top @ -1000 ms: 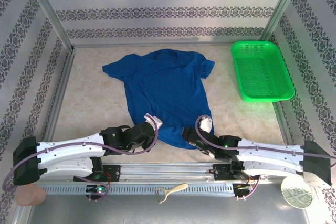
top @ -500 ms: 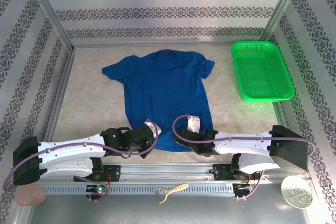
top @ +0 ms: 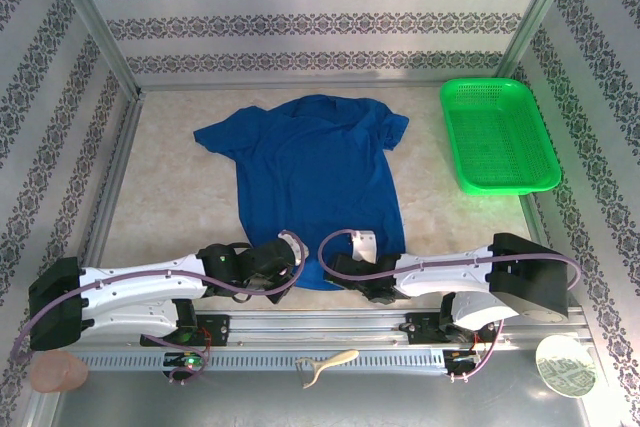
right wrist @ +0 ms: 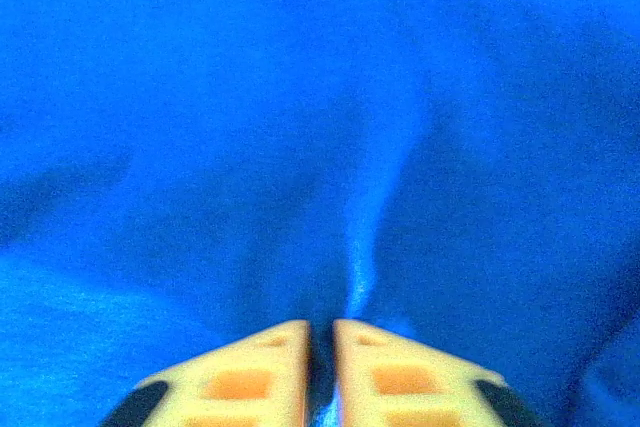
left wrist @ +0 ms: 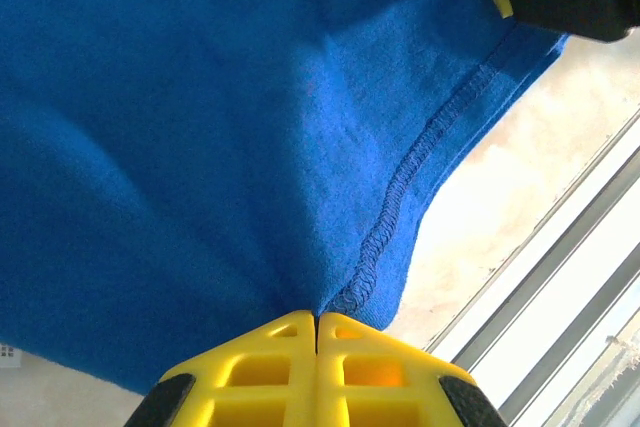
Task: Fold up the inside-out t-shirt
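The inside-out t-shirt (top: 318, 177), royal blue, lies spread on the table with its collar toward the back wall. Along its near hem sits my left gripper (top: 293, 269), shut on the hem. In the left wrist view the yellow jaws (left wrist: 317, 323) are pressed together on the stitched hem of the t-shirt (left wrist: 200, 127). A little to the right along the same hem, my right gripper (top: 343, 275) is closing on a ridge of the t-shirt (right wrist: 300, 117); its fingers (right wrist: 320, 332) are still slightly apart. Both arms lie low along the near edge.
A green mesh basket (top: 498, 134) stands at the back right. Patterned walls enclose the table on three sides. A metal rail (top: 320, 325) runs along the near edge under the arms. Bare tabletop (top: 170, 197) lies left of the shirt.
My right arm has swung left along the near hem and its gripper is closing on the cloth. The left gripper has stayed shut on the hem.
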